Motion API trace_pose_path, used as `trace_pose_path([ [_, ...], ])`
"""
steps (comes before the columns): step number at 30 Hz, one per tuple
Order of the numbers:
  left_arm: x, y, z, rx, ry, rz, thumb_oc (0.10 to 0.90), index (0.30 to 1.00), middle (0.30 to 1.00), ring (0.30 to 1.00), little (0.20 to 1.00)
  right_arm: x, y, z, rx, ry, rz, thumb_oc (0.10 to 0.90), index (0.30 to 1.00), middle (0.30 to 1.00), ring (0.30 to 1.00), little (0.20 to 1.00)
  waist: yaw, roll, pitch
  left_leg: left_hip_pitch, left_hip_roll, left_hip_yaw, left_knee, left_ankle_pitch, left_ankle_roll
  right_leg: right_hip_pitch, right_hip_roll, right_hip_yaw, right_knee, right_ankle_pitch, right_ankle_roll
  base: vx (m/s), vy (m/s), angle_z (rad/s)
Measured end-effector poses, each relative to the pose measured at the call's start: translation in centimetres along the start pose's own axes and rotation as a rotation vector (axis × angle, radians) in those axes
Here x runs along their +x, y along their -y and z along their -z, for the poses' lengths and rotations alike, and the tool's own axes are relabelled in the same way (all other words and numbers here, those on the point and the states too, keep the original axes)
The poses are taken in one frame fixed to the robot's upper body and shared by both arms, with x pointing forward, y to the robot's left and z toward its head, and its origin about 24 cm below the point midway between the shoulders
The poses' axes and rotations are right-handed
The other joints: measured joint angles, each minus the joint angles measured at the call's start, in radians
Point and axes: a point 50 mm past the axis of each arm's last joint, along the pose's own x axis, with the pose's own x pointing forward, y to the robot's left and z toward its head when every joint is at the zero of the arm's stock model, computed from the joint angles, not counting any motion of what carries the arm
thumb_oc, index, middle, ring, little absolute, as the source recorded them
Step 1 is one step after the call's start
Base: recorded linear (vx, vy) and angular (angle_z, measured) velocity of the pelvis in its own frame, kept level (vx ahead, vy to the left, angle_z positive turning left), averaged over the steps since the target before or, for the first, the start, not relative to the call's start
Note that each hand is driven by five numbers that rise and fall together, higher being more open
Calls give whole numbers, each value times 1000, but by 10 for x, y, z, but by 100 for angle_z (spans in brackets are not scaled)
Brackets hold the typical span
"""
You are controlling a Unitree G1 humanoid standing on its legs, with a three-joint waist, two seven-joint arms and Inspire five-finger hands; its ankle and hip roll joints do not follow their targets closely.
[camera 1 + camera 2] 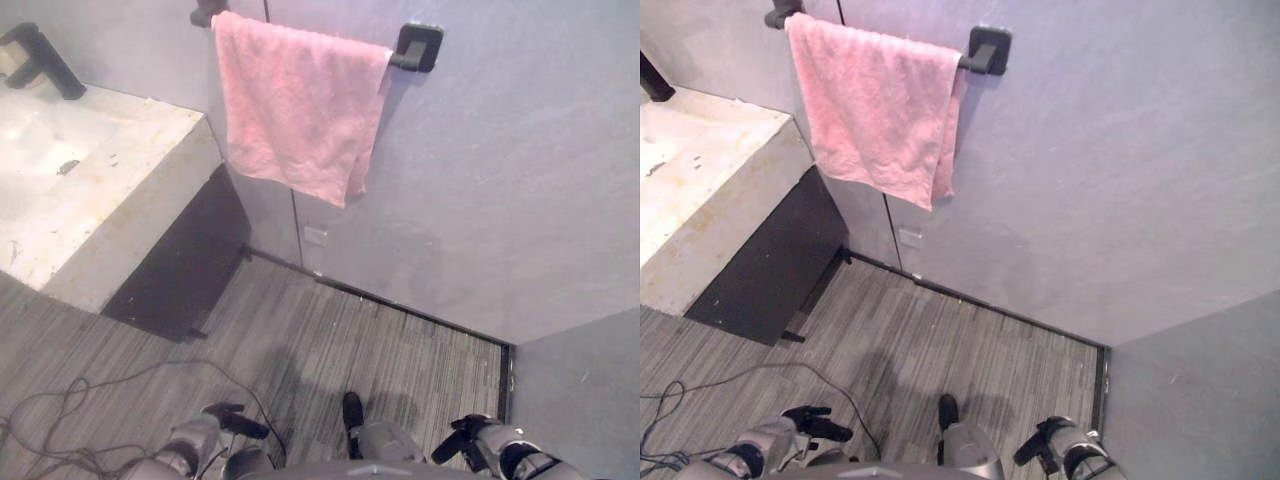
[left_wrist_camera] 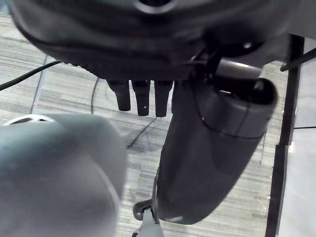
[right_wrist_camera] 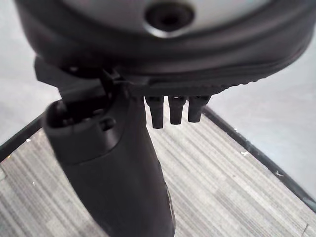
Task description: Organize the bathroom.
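A pink terry-cloth towel [image 1: 298, 110] hangs draped over a black wall-mounted rail [image 1: 415, 47] on the grey wall [image 1: 500, 180], one lower corner dangling a little below the rest. To the left of it stands a pale stone vanity desk [image 1: 110, 190] with a dark front panel [image 1: 185, 265] underneath and a black tap [image 1: 45, 60] at its far edge. The floor [image 1: 330, 340] is grey striped planking, meeting the wall at a dark skirting strip.

Both arms hang low, well away from the towel. The left robot hand [image 1: 235, 420] sits near the bottom of the scene with nothing in it; in its wrist view the fingers [image 2: 140, 96] point straight out, relaxed, over the floor. The right robot hand [image 1: 462, 440] is likewise low on the right, holding nothing, its fingers [image 3: 173, 109] extended and its thumb standing apart.
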Motion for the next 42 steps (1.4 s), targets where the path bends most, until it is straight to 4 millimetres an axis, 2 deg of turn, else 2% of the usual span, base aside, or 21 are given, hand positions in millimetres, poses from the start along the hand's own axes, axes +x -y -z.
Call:
trace_pose_path([
  [1,0,0,-4,1,17,1,800,900,900,900,900,0,2,0,7,-3,4,800,900,900,900,900,-3,0,0,7,-11,15,-36,-27,6,-8,-10,-6,0,7,10,-228,313,42],
  [2,0,4,-16,3,56,8,800,900,900,900,900,1,8,10,34,-32,15,800,900,900,900,900,-33,18,0,44,-21,92,-137,-107,9,-21,-26,-36,6,18,27,-367,391,48],
  [4,0,9,-17,14,55,19,800,900,900,900,900,1,12,19,45,-49,27,800,900,900,900,900,-49,53,2,102,-27,158,-284,-169,48,-25,-34,-59,11,32,46,-323,254,57],
  [6,0,13,-28,50,93,18,800,900,900,900,900,1,11,26,61,-64,20,800,900,900,900,900,-70,63,9,158,-87,195,-466,-158,82,-69,-81,-73,81,24,62,-296,280,70],
  [8,-3,11,-40,71,143,10,800,900,900,900,900,1,7,29,70,-55,9,800,900,900,900,900,-64,41,37,176,-172,204,-556,-142,137,-123,-155,-68,145,34,130,-466,215,48],
  [10,-3,4,-37,84,127,-10,800,900,900,900,900,0,5,25,74,-26,-4,800,900,900,900,900,-60,25,60,167,-221,195,-565,-127,160,-129,-197,4,119,104,179,-340,110,21],
  [12,-3,-6,-23,97,59,-37,800,900,900,900,900,0,1,26,82,-11,-14,800,900,900,900,900,-80,50,89,149,-224,146,-567,-110,198,-118,-179,167,132,149,223,-219,85,67],
  [14,-4,-22,-11,94,20,-79,800,900,900,900,900,1,-6,37,79,-30,-41,800,900,900,900,900,-66,99,114,124,-186,102,-570,-80,242,-95,-122,227,210,107,222,-224,53,80],
  [15,-5,-31,-11,90,18,-105,800,900,900,900,900,1,-10,42,77,-42,-52,800,900,900,900,900,-57,115,121,118,-172,83,-576,-71,254,-106,-83,236,307,34,191,-169,11,47],
  [17,-6,-40,-3,73,-16,-134,800,900,900,900,900,1,-9,38,56,-33,-49,800,900,900,900,900,-30,126,125,106,-163,65,-581,-55,248,-71,-38,242,306,-12,204,-108,-53,22],
  [18,-6,-45,5,37,-52,-157,800,900,900,900,900,1,-8,35,37,-25,-47,800,900,900,900,900,-20,126,125,108,-163,50,-600,-37,237,12,-3,249,170,-54,202,-139,-134,21],
  [20,-8,-53,14,31,-90,-193,800,900,900,900,900,1,-14,34,29,-27,-62,800,900,900,900,900,16,86,105,109,-184,60,-615,-24,221,97,3,182,-17,-23,185,-172,-134,-11],
  [22,-8,-42,34,-5,-133,-178,800,900,900,900,900,1,-9,7,-26,74,-38,800,900,900,900,900,36,56,88,98,-198,84,-637,-7,200,122,-12,160,-117,-8,160,-261,-120,-29],
  [26,-4,-14,28,-39,-58,-99,800,900,900,900,900,-1,-5,-6,-32,122,-14,800,900,900,900,900,45,54,76,48,-178,37,-660,47,188,99,16,119,-124,3,135,-190,-30,37],
  [30,-3,-12,27,-116,-28,-91,800,900,900,900,900,-1,-2,-6,-32,122,5,800,900,900,900,900,51,44,69,11,-161,-8,-629,62,175,83,26,91,-120,5,107,-74,65,27],
  [32,-4,-15,27,-143,-27,-102,800,900,900,900,900,0,-2,-3,-30,105,8,800,900,900,900,900,60,47,68,-6,-152,-17,-606,59,146,87,27,89,-118,-4,83,22,143,11],
  [33,-4,-16,27,-156,-25,-107,800,900,900,900,900,0,-2,-2,-28,98,7,800,900,900,900,900,64,47,67,-10,-149,-19,-608,52,116,87,26,89,-118,-3,68,36,183,15],
  [35,-4,-21,24,-180,-18,-129,800,900,900,900,900,0,-4,-1,-14,95,11,800,900,900,900,900,67,30,73,-44,-126,-13,-503,11,118,87,2,67,-118,8,45,106,356,14],
  [37,-3,-21,26,-227,-37,-153,800,900,900,900,900,0,-3,-1,18,85,18,800,900,900,900,900,62,32,68,-70,-35,-92,-419,18,74,95,-8,67,-120,5,51,133,466,9],
  [39,-3,-19,28,-255,-49,-149,800,900,900,900,900,0,0,2,18,68,36,800,900,900,900,900,41,47,63,-61,20,-120,-440,28,61,100,-12,66,-111,-6,66,83,405,15],
  [42,-2,-9,25,-264,-46,-125,800,900,900,900,900,1,8,8,28,41,79,800,900,900,900,900,31,81,62,-29,19,-62,-486,12,69,98,-48,63,-76,-19,119,112,613,10],
])
